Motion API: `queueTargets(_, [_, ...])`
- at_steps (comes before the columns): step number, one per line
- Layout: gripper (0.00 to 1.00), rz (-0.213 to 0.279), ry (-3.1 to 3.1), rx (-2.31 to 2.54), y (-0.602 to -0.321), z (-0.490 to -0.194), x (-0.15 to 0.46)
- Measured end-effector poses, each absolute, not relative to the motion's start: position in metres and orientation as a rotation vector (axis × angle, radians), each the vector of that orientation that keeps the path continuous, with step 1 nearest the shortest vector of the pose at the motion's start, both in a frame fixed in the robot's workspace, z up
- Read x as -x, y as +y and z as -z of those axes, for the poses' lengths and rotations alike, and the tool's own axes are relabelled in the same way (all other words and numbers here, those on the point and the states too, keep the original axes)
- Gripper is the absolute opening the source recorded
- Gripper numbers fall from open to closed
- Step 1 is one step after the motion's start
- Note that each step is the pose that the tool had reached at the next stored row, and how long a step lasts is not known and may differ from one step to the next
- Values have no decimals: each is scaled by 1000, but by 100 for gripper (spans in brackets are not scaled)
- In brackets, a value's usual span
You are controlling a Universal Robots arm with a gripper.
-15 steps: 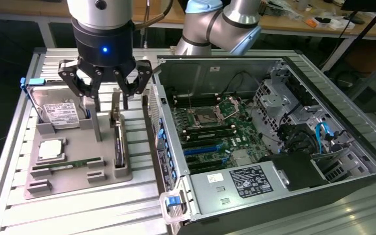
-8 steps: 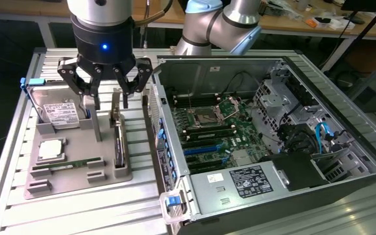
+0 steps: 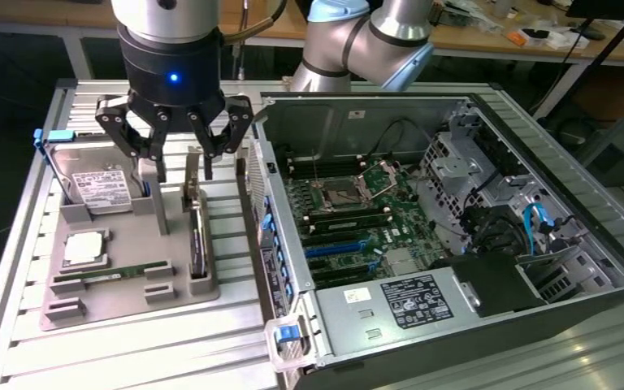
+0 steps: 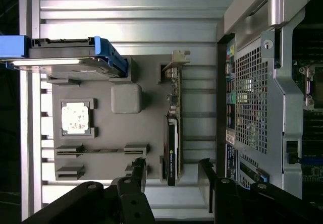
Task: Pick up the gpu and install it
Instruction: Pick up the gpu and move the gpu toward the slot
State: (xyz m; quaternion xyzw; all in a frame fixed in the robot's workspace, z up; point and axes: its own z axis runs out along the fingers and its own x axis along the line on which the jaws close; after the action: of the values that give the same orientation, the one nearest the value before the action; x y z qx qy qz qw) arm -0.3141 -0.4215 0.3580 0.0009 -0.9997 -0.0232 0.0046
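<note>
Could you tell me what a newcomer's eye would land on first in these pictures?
The opened computer case dominates the exterior view's right, motherboard exposed. On that view's left, the black gripper hangs open over the gpu, which stands on edge in a grey parts holder.

Bright overhead light, glare on alu table slats (image 3: pixel 127 357), deep shadow in PC case (image 3: pixel 344 122)
</note>
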Motion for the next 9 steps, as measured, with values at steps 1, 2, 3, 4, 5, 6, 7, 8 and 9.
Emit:
queueTargets(1, [54, 73, -3131, -3, -421, -358, 314])
queueTargets(2, [54, 73, -3131, -3, -421, -358, 314])
queueTargets(3, [54, 73, -3131, -3, -421, -358, 314])
queueTargets(4, [54, 73, -3131, -3, -421, -358, 314])
queueTargets(5, [54, 73, -3135, -3, -422, -355, 314])
queueTargets(6, [54, 73, -3137, -3, -422, -355, 314])
queueTargets(7, [54, 73, -3139, -3, -421, -354, 314])
queueTargets(8, [54, 73, -3141, -3, -422, -353, 314])
queueTargets(9, [54, 73, -3144, -3, -421, -352, 314])
